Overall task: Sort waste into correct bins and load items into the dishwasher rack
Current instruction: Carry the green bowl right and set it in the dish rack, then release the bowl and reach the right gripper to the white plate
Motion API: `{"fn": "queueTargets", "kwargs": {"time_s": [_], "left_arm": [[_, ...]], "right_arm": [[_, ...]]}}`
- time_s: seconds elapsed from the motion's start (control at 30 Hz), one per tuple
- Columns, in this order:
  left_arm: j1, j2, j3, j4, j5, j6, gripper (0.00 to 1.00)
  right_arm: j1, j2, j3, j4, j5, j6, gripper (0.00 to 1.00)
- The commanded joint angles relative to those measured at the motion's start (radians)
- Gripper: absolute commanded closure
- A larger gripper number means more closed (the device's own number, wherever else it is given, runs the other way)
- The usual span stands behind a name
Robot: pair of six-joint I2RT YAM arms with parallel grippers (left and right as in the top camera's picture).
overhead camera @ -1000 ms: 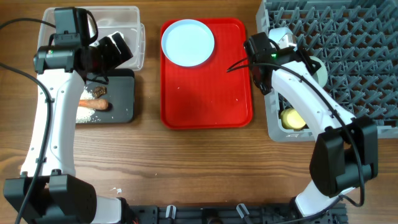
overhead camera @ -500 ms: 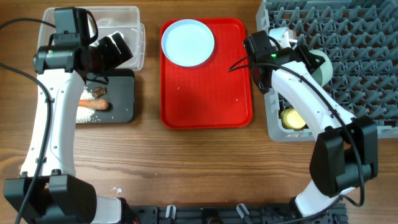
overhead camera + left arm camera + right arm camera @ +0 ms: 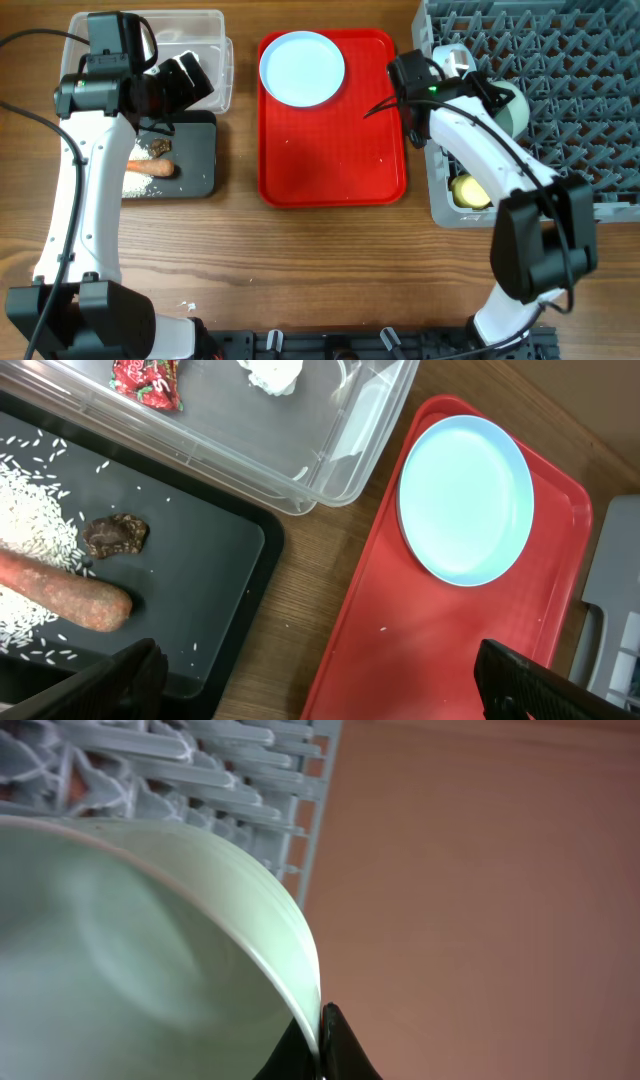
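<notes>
- Left wrist view: wrapper (image 3: 145, 382), tissue (image 3: 272, 374), carrot (image 3: 65, 592) binned below open left end effector (image 3: 318, 682).
- Right end effector (image 3: 322, 1045) grips 1 bowl (image 3: 150, 950) by its rim at rack (image 3: 560, 60); plate (image 3: 302, 68) left of it not yet loaded.

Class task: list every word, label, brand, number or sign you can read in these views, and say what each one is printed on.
No text here can be read.
On the red snack wrapper in the clear tub: white print, too blurred to read.
On the plate, red tray, dishwasher rack and mint bowl: no markings show.
</notes>
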Motion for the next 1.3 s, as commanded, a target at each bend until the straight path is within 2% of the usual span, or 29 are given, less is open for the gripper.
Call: {"fn": "queueTargets", "kwargs": {"time_s": [0.0, 0.43, 0.47, 0.5, 0.53, 0.57, 0.6, 0.63, 0.77, 1.03, 1.27], "left_arm": [[0.002, 0.006, 0.0, -0.001, -0.009, 0.016, 0.0], [0.002, 0.006, 0.0, -0.001, -0.009, 0.016, 0.0], [0.002, 0.006, 0.0, -0.001, -0.009, 0.016, 0.0], [0.002, 0.006, 0.0, -0.001, -0.009, 0.016, 0.0], [0.002, 0.006, 0.0, -0.001, -0.009, 0.016, 0.0], [0.002, 0.006, 0.0, -0.001, -0.009, 0.016, 0.0], [0.002, 0.006, 0.0, -0.001, -0.009, 0.016, 0.0], [0.002, 0.006, 0.0, -0.001, -0.009, 0.016, 0.0], [0.002, 0.006, 0.0, -0.001, -0.009, 0.016, 0.0], [0.002, 0.006, 0.0, -0.001, -0.009, 0.016, 0.0], [0.002, 0.006, 0.0, -0.001, -0.009, 0.016, 0.0]], "right_arm": [[0.002, 0.047, -0.008, 0.0, 0.013, -0.023, 0.96], [0.116, 0.05, -0.008, -0.002, 0.036, -0.097, 0.95], [0.121, 0.05, -0.008, -0.003, 0.035, -0.098, 0.85], [0.124, 0.05, -0.008, -0.003, 0.036, -0.098, 0.69], [0.127, 0.05, -0.008, -0.003, 0.038, -0.098, 0.59], [0.13, 0.049, -0.008, -0.003, 0.038, -0.098, 0.38], [0.132, 0.049, -0.008, -0.003, 0.038, -0.098, 0.11], [0.132, 0.049, -0.008, -0.002, 0.037, -0.096, 0.0], [0.132, 0.048, -0.008, 0.035, 0.034, -0.093, 0.0], [0.132, -0.002, -0.005, 0.236, 0.029, -0.106, 0.0], [0.137, -0.128, -0.003, 0.521, -0.113, -0.26, 0.0]]}}
